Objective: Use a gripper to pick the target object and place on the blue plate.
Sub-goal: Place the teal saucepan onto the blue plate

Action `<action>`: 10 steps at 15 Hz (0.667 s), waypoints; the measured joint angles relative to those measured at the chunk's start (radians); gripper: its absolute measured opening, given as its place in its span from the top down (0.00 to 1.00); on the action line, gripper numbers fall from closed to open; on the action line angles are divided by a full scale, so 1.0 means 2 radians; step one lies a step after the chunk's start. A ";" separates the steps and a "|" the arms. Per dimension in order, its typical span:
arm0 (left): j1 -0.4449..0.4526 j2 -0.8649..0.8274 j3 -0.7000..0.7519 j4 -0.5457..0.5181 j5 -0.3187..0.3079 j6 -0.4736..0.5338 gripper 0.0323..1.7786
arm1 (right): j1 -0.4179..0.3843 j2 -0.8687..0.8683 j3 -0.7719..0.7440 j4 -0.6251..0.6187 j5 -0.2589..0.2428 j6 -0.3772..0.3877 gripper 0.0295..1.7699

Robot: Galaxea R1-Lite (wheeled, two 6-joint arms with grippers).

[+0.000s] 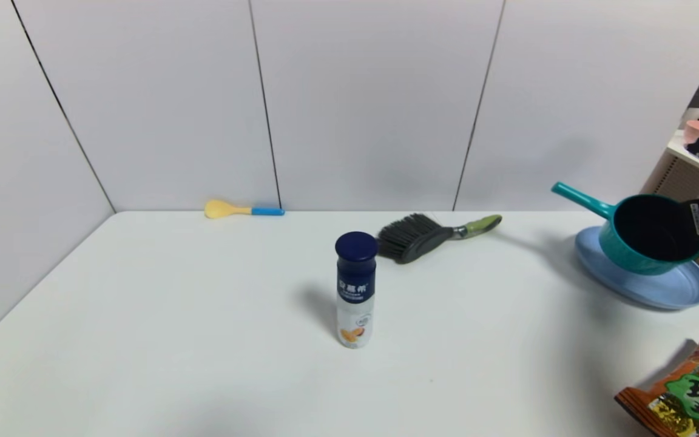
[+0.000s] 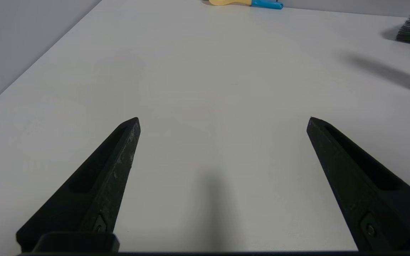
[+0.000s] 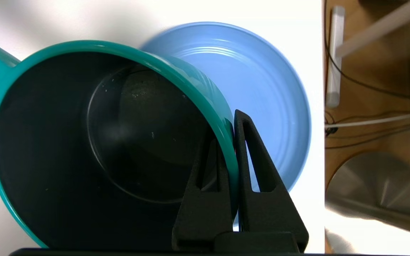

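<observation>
The teal saucepan (image 1: 647, 233) (image 3: 84, 149) with its black inside hangs tilted over the light-blue plate (image 1: 659, 285) (image 3: 272, 106) at the table's far right, handle pointing left and up. My right gripper (image 1: 698, 221) (image 3: 228, 133) is shut on the pan's rim, one finger inside the pan and one outside. I cannot tell whether the pan's base touches the plate. My left gripper (image 2: 224, 119) is open over bare table in the left wrist view, holding nothing; it is out of the head view.
A navy-capped white bottle (image 1: 355, 290) stands mid-table. A black-bristled brush (image 1: 428, 235) lies behind it, and a yellow spoon (image 1: 241, 210) rests by the back wall. A snack bag (image 1: 686, 394) sits at the front right corner. The table's right edge runs just beyond the plate.
</observation>
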 joint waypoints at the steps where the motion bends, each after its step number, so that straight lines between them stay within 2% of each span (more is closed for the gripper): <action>1: 0.000 0.000 0.000 0.000 0.000 0.000 0.05 | -0.004 0.012 -0.009 0.000 0.000 0.014 0.94; 3: 0.000 0.000 0.000 0.000 0.000 0.000 0.05 | -0.006 0.032 -0.021 -0.001 0.000 0.025 0.94; 10: 0.000 0.000 0.000 0.000 0.000 0.000 0.05 | -0.019 0.066 -0.027 -0.011 0.000 0.027 0.94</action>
